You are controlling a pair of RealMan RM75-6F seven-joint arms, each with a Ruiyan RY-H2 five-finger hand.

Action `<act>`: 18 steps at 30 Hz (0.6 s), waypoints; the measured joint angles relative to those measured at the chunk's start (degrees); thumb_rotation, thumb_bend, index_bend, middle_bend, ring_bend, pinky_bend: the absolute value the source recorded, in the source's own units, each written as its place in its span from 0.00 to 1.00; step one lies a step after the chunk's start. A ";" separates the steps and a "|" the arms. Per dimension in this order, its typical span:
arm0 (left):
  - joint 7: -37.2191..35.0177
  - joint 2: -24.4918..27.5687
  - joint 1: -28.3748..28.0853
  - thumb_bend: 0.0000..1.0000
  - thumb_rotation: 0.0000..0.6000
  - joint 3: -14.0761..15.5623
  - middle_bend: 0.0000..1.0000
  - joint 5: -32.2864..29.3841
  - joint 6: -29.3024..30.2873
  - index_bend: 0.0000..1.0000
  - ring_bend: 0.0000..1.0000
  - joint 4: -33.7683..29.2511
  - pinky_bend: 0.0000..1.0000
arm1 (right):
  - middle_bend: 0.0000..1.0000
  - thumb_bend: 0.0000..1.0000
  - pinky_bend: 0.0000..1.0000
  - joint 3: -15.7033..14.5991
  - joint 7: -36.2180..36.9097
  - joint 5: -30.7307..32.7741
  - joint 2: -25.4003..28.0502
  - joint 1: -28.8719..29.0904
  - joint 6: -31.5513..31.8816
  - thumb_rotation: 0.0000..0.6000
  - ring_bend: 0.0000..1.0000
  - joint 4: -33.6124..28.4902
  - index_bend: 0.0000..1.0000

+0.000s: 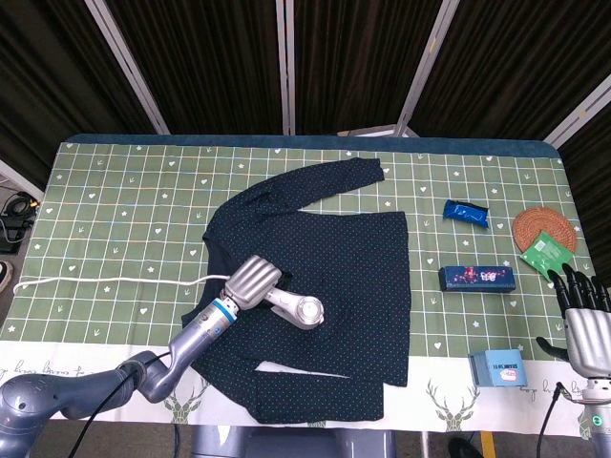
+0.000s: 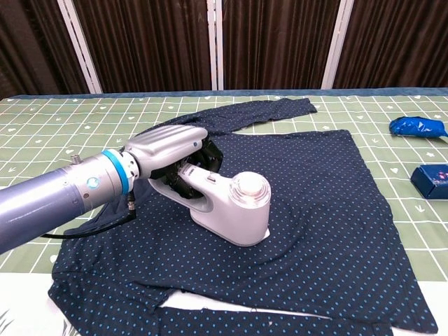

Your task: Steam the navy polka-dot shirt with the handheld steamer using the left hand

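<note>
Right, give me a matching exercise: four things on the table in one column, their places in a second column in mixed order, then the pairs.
Things:
1. steamer
2. blue packet
3. woven coaster
4. light blue box

Places:
A. near the table's front edge, by the right hand
B. on the shirt, held by the left hand
C. partly under a green packet
D. just right of the shirt's upper corner

Pairs: 1-B, 2-D, 3-C, 4-A
</note>
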 measured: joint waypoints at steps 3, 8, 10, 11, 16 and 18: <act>-0.32 -0.10 0.18 0.57 1.00 0.15 0.85 -0.14 0.00 0.92 0.77 0.29 0.97 | 0.00 0.00 0.00 0.01 0.06 0.05 0.01 -0.03 0.03 1.00 0.00 0.04 0.00; -0.60 0.33 0.33 0.57 1.00 0.20 0.85 -0.77 -0.70 0.92 0.77 0.41 0.99 | 0.00 0.00 0.00 0.00 0.08 0.03 -0.05 -0.01 0.00 1.00 0.00 0.13 0.00; -0.59 0.58 0.38 0.58 1.00 0.19 0.86 -1.28 -1.22 0.92 0.78 0.34 1.00 | 0.00 0.00 0.00 0.00 0.07 0.03 -0.06 0.02 -0.03 1.00 0.00 0.12 0.00; -0.62 0.69 0.43 0.58 1.00 0.17 0.86 -1.50 -1.39 0.92 0.78 0.29 1.00 | 0.00 0.00 0.00 0.01 0.07 0.04 -0.06 0.03 -0.03 1.00 0.00 0.11 0.00; -0.65 1.60 0.82 0.59 1.00 0.15 0.86 -2.16 -1.74 0.92 0.78 0.23 1.00 | 0.00 0.00 0.00 0.01 -0.07 0.14 -0.10 0.04 -0.10 1.00 0.00 0.14 0.00; -0.76 2.12 1.04 0.59 1.00 0.12 0.86 -2.30 -1.61 0.92 0.78 0.41 1.00 | 0.00 0.00 0.00 0.00 -0.11 0.16 -0.12 0.06 -0.14 1.00 0.00 0.18 0.00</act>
